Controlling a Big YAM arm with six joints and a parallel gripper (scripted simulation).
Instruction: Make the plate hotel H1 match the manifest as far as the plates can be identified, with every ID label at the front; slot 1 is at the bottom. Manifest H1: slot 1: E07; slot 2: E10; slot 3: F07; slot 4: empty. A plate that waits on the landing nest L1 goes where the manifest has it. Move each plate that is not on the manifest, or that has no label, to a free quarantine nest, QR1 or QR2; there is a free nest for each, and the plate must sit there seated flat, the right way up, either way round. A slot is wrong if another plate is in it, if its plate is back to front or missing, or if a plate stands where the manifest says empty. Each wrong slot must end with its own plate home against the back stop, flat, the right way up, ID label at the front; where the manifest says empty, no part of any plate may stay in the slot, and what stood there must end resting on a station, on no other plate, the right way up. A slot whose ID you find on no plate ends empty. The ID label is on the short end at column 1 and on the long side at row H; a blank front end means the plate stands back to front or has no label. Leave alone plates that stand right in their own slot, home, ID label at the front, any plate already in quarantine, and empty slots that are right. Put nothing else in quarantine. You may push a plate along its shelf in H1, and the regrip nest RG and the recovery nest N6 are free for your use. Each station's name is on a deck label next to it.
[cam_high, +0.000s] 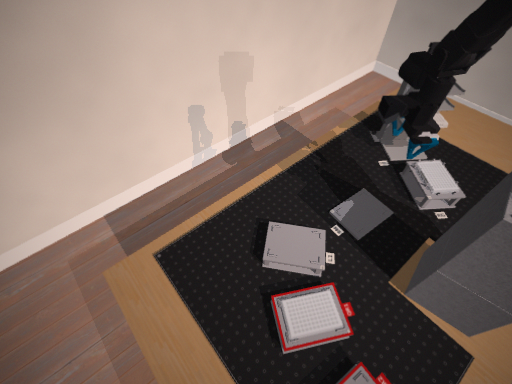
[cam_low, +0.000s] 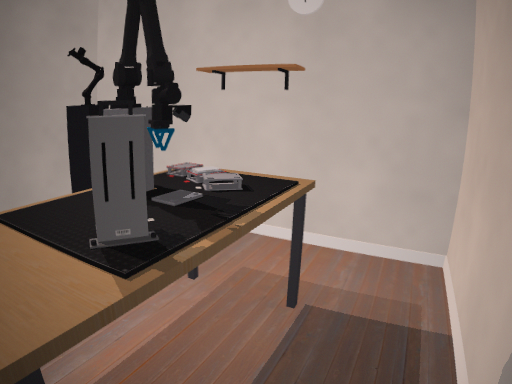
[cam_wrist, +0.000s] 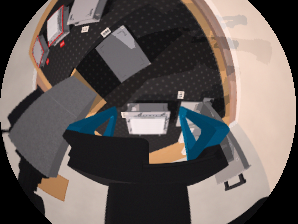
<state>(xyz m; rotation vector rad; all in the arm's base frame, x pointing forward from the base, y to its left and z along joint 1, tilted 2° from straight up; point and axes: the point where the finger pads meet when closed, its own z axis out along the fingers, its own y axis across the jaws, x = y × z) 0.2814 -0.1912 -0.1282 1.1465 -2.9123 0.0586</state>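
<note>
My gripper (cam_high: 409, 137) is open and empty. It hangs above the far end of the black mat, beside a white well plate (cam_high: 436, 179) that sits on a raised grey nest. In the wrist view the blue fingers stand wide apart, with that plate (cam_wrist: 148, 120) below and between them, not touching. The plate hotel H1 (cam_low: 120, 180) is a tall grey tower; I see its back in the exterior view and its top (cam_high: 465, 270) in the top view, and its slots are partly in view. A second white plate (cam_high: 311, 315) lies flat in a red-edged quarantine nest.
A flat grey nest (cam_high: 361, 212) and a grey nest with corner marks (cam_high: 295, 246) lie mid-mat. Another red-edged nest (cam_high: 361, 378) shows at the bottom edge. Small deck labels sit beside the stations, too small to read. The arm base stands behind the hotel.
</note>
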